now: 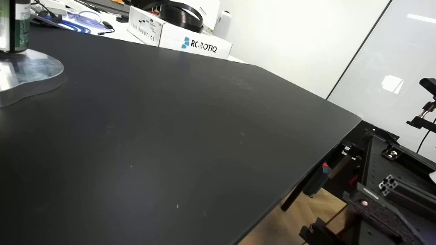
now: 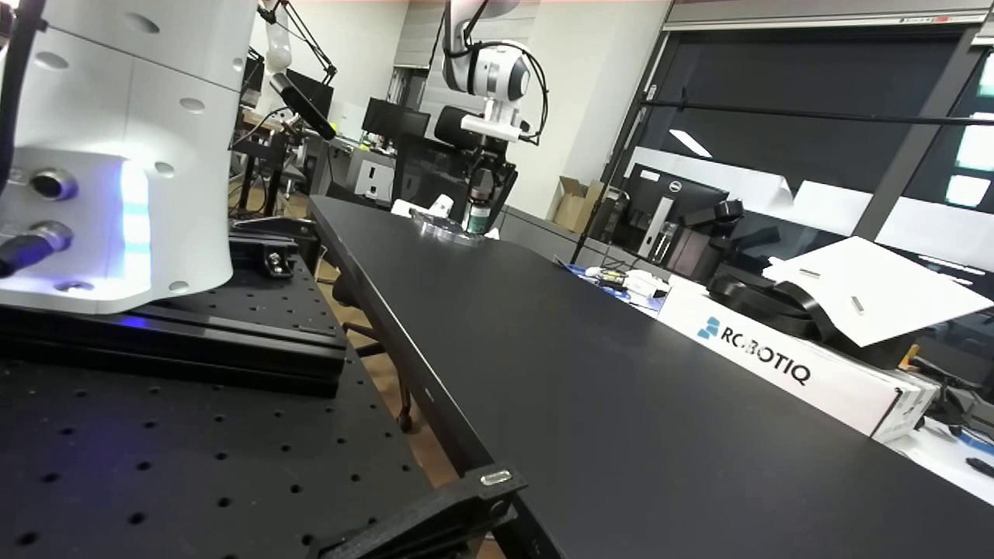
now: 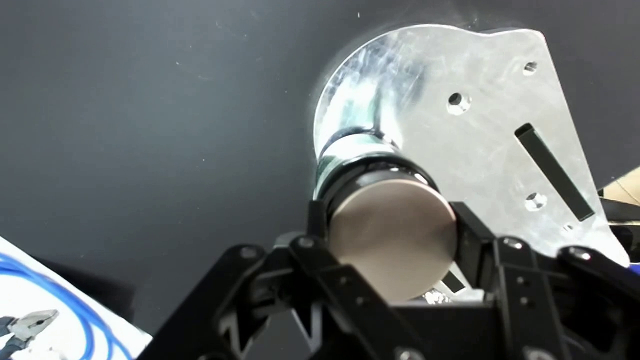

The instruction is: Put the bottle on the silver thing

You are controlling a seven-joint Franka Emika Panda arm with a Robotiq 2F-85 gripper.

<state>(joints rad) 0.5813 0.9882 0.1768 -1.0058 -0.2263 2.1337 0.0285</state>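
The bottle (image 1: 23,30) is dark with a green and pale label. It stands upright at the edge of the picture in an exterior view, on the silver thing (image 1: 41,69) or just above it. It also shows far off in an exterior view (image 2: 477,217), over the silver thing (image 2: 439,227). In the wrist view its brownish cap (image 3: 395,245) hides much of its body. The silver thing (image 3: 485,140) there is a flat shiny plate with holes and slots, under the bottle. My gripper (image 3: 387,212) is shut on the bottle near the cap; it also shows in an exterior view (image 2: 483,180).
The black table (image 1: 170,136) carries the plate near its far end (image 2: 543,326). A white Robotiq box (image 1: 196,44) stands beyond the table edge, also seen in an exterior view (image 2: 776,357). Blue cables (image 3: 85,320) lie on a white surface. The robot base (image 2: 116,155) stands beside the table.
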